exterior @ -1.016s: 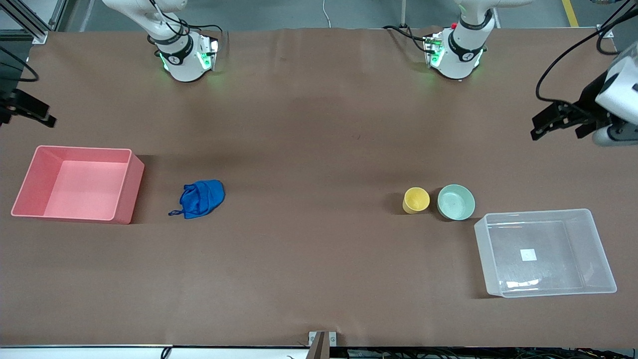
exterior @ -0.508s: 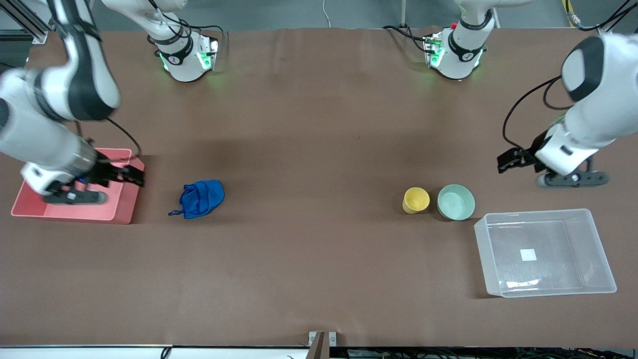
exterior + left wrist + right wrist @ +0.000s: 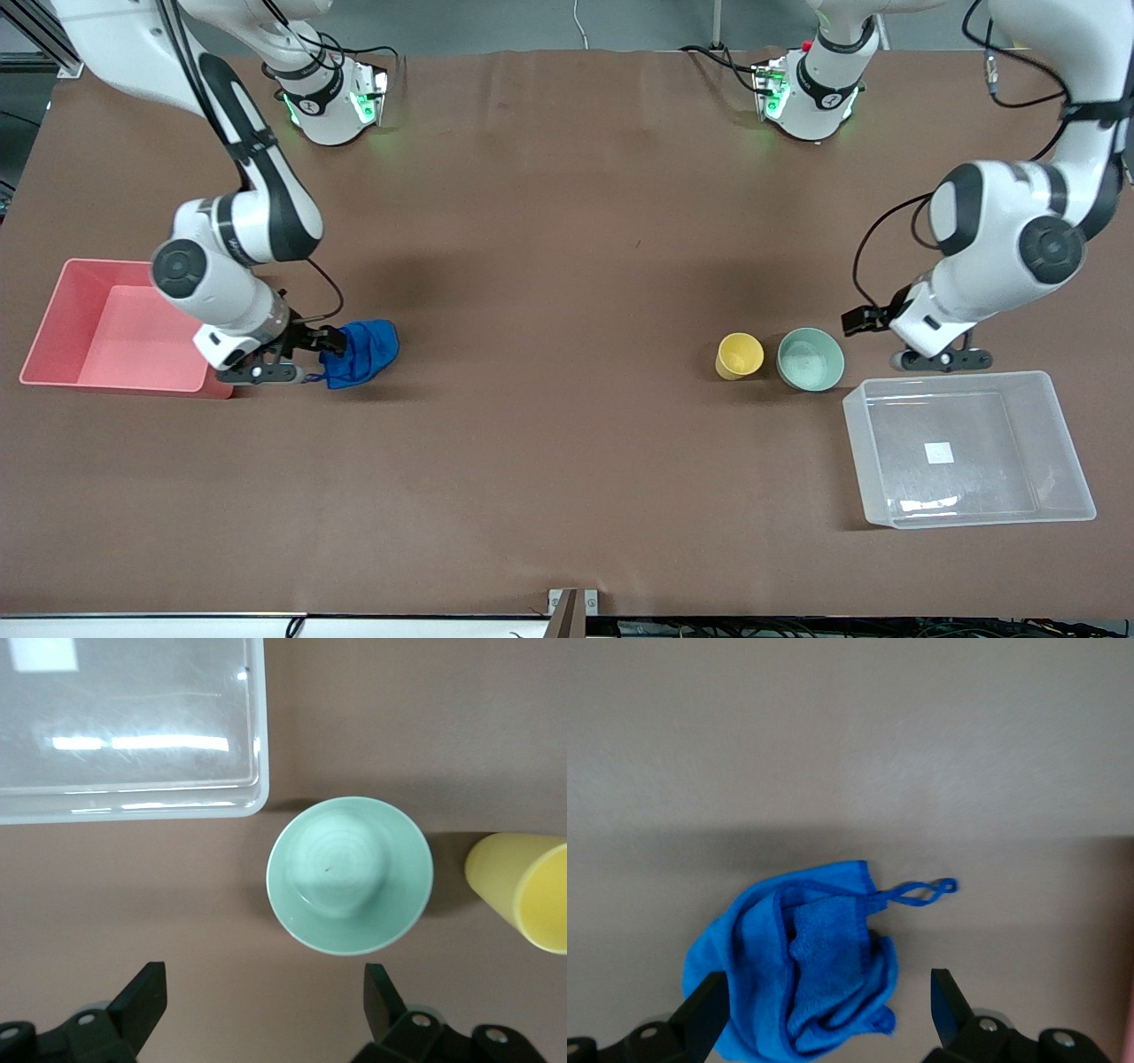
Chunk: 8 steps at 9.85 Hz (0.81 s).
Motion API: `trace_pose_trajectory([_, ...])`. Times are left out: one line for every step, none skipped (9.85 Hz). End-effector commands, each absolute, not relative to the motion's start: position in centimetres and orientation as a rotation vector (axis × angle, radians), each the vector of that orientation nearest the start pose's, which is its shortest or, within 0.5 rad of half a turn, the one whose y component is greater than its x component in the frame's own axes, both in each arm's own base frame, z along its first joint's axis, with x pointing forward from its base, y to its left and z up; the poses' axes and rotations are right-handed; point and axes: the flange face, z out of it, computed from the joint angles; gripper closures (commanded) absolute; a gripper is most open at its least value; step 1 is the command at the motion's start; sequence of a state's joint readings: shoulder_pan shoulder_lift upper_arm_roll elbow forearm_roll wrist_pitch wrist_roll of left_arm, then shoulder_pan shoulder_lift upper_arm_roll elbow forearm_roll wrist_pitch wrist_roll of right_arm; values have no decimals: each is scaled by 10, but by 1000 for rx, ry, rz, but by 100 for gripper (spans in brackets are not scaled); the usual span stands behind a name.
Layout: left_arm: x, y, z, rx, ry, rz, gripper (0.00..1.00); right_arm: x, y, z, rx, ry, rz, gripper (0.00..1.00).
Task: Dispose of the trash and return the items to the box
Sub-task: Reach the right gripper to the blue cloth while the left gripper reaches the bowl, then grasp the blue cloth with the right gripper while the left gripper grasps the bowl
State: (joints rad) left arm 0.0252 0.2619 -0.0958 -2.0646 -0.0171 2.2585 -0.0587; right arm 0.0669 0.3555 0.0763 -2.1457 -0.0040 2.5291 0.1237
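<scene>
1. Overhead, from the front view: the right gripper (image 3: 310,341) hangs just over the edge of the small bright blue soft cloth bundle (image 3: 361,351) that faces the pink opaque rectangular bin (image 3: 66,292). The bundle lies on the brown table (image 3: 567,461) just beside that bin, toward the right arm's end. The left gripper (image 3: 864,321) hovers beside the pale mint-green round bowl (image 3: 811,359), behind the large transparent rectangular plastic tub (image 3: 970,447). The small yellow plastic cup (image 3: 739,355) stands just beside the bowl, on the side away from the tub. Each arm is the nearer one to its own target; the 2 groups sit well apart.

2. Left wrist view: both fingers (image 3: 142,1003) stand wide apart with nothing between them. The bowl (image 3: 350,874) lies ahead of the gap, to the right of its centre and short of the fingertips. The tub's corner (image 3: 252,797) is close by and the cup (image 3: 523,895) sits off to one side, tilted in this view.

3. Right wrist view: the fingers (image 3: 946,1005) are spread wide and empty. The cloth (image 3: 802,970) already reaches down into the gap, bunched toward one finger, its thin string loop (image 3: 921,893) trailing away from the bulk. Judging by this, a short descent would straddle the bundle for a pinch.
</scene>
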Motion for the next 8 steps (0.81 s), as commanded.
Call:
trace_pose_trajectory([568, -42, 246, -3166, 32, 139, 2, 555, 85, 211, -3118, -24, -55, 0])
trace_pose_trajectory([569, -41, 234, -3169, 28, 134, 2, 554, 85, 203, -3118, -14, -38, 0])
trace_pose_trajectory([570, -41, 221, -3173, 27, 122, 2, 551, 87, 196, -3118, -2, -26, 4])
trace_pose_trajectory([573, -42, 213, -3177, 27, 93, 2, 547, 93, 189, -3117, -8, -18, 20])
trace_pose_trajectory([574, -42, 203, -3180, 26, 76, 2, 543, 93, 184, -3112, 37, -50, 64])
trace_pose_trajectory([576, -45, 195, -3182, 33, 62, 5, 539, 97, 181, -3103, 130, -59, 92])
trace_pose_trajectory([579, -46, 190, -3186, 32, 33, 11, 538, 107, 182, -3093, 168, -55, 99])
trace_pose_trajectory([579, -47, 184, -3187, 29, 35, 29, 541, 107, 184, -3096, 147, -59, 99])
